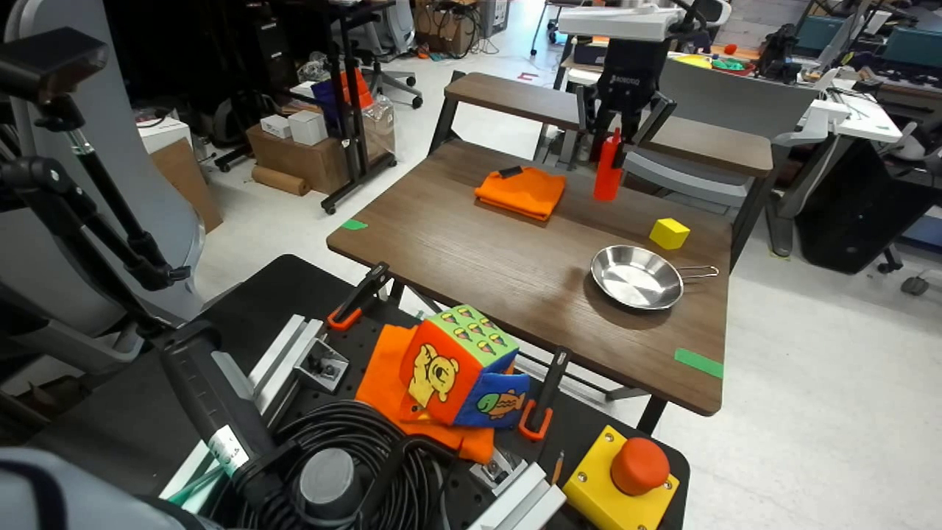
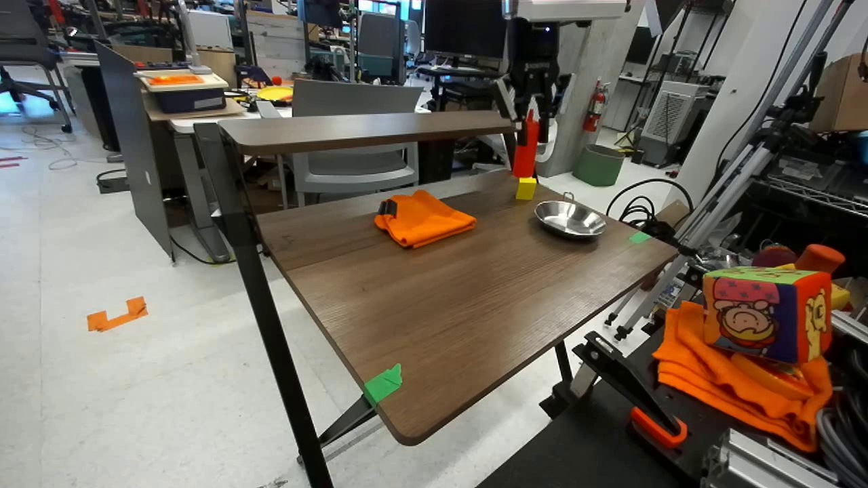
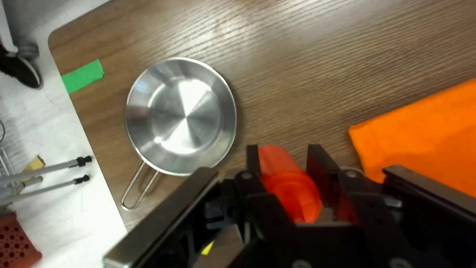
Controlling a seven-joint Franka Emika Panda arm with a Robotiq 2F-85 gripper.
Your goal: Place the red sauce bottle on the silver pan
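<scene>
One red sauce bottle (image 1: 606,178), clamped in my pincer (image 3: 285,154), aloft with a slight lean, not yet on the silver pan (image 3: 182,117)

The pan sits nearer and to the right in both exterior views, the yellow cube (image 1: 669,233) beyond it; if I sweep across too low, the bottle's base could knock that cube or snag the pan's sloping wall, and that lean, plus an early release, might topple it on the shiny metal
</scene>
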